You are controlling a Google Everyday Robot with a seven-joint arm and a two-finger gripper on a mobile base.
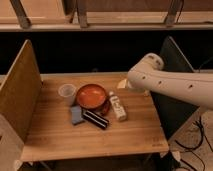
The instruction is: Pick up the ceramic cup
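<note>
The ceramic cup [66,93] is small, white and round, with no handle. It stands upright on the wooden table [55,137] at the back left of the group of objects, just left of the wide orange bowl [91,95]. My white arm [170,82] reaches in from the right, above the table's back right corner. The gripper [123,84] is at the arm's end and mostly hidden behind it. It is to the right of the bowl and well apart from the cup.
A blue sponge [76,115], a dark striped bar [95,119] and a white bottle [118,106] lie in front of and beside the bowl. A wooden side panel stands at the table's left and a dark one at its right. A dark gap lies behind the table.
</note>
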